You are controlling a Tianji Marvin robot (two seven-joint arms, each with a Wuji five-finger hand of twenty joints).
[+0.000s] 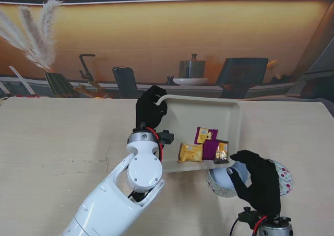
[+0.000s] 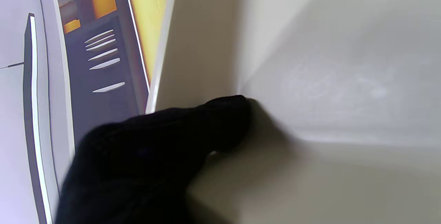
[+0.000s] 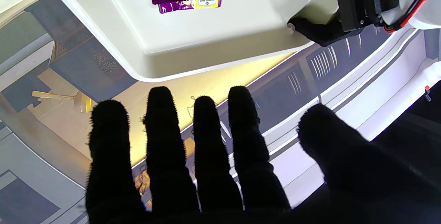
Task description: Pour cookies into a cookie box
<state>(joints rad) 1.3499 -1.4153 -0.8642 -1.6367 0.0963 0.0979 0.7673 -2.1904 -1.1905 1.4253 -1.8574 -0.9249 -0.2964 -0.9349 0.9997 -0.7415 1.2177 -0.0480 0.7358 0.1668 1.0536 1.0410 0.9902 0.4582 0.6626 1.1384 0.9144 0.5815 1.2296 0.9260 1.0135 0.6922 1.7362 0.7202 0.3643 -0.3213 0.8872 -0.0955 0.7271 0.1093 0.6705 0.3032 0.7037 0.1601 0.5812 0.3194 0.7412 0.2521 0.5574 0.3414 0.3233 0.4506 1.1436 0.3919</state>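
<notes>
Stand view shows you the cream rectangular plastic tray lifted and tilted, its far-left corner pinched by your black-gloved left hand. In the left wrist view one dark fingertip presses into the tray's inner corner. Four cookie packets have gathered at the tray's nearer, lower edge: a yellow packet, a purple packet with a yellow label, a second purple packet, and a small dark-and-gold packet. The tray's long axis runs roughly away from you, its low end pointing toward the round white cookie box with a dotted rim on the pale wooden surface. Your right hand rests over that box, fingers bent and half open, holding nothing.
</notes>
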